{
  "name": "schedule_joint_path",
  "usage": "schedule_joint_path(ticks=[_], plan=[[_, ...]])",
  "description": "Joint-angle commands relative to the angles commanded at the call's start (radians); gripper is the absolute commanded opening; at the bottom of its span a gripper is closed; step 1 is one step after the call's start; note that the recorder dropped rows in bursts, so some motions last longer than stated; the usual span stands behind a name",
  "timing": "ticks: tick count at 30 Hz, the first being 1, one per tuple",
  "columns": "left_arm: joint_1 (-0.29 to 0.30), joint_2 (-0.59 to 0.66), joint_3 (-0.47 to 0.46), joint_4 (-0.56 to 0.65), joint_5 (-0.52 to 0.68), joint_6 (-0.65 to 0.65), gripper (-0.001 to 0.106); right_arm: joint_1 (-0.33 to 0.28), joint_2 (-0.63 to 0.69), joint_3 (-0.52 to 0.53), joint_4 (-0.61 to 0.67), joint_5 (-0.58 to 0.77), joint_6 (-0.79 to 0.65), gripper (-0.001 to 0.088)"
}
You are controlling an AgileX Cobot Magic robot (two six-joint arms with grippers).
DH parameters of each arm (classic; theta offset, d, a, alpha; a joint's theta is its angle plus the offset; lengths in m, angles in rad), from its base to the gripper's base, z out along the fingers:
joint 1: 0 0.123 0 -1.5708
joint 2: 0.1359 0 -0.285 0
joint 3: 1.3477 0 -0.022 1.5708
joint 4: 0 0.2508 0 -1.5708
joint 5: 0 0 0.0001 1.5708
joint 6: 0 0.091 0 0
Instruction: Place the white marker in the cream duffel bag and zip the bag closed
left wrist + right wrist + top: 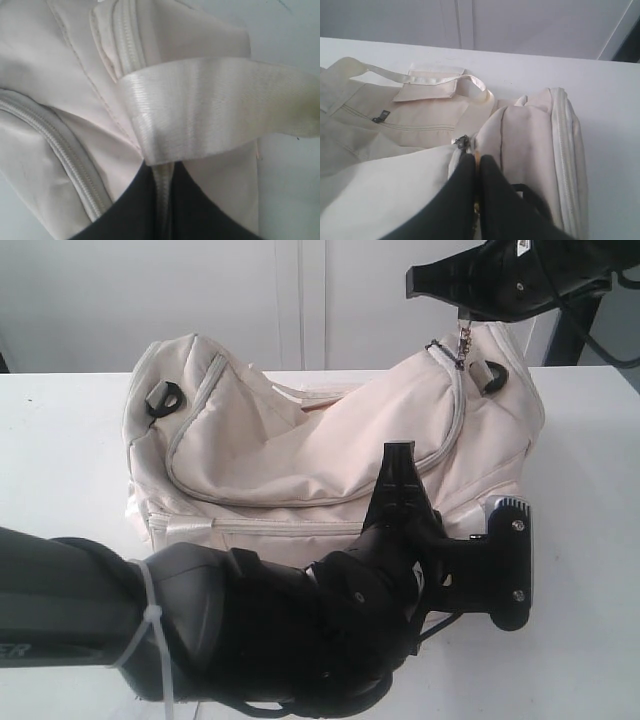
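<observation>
At the near edge, the left arm (200, 620) is seen stretched across the foreground from the left, and the left gripper (400, 462) is laid against the near side of the bag (300, 440). In the left wrist view its dark fingers (125, 215) are seen clenched on a cream seam of the bag, just below a satin strap (215, 110) that is folded across the fabric. The bag is set on its base on the white table (60, 440), about mid-table, with its length running left to right. A curved zipper (330, 502) is traced around the top panel, and its teeth are seen drawn together along the whole visible run. A dark ring (165, 395) is fixed at the left end and another (490, 373) at the right end. At the far right end, the pull (465, 338) is held up taut above the bag by the right gripper (476, 159), whose fingers are seen pressed tight together on it. Beyond the bag, a pale wall (300, 290) is seen.
</observation>
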Motion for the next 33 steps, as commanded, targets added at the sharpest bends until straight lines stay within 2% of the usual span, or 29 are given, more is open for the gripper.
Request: schedule_joint_path(ticks=[13, 33], plan=[[0.000, 0.000, 0.000, 0.000, 0.000, 0.000, 0.000, 0.000, 0.034, 0.000, -0.002, -0.049, 0.000, 0.0000], [0.000, 0.000, 0.000, 0.000, -0.002, 0.000, 0.000, 0.006, 0.044, 0.000, 0.033, -0.029, -0.063, 0.0000]])
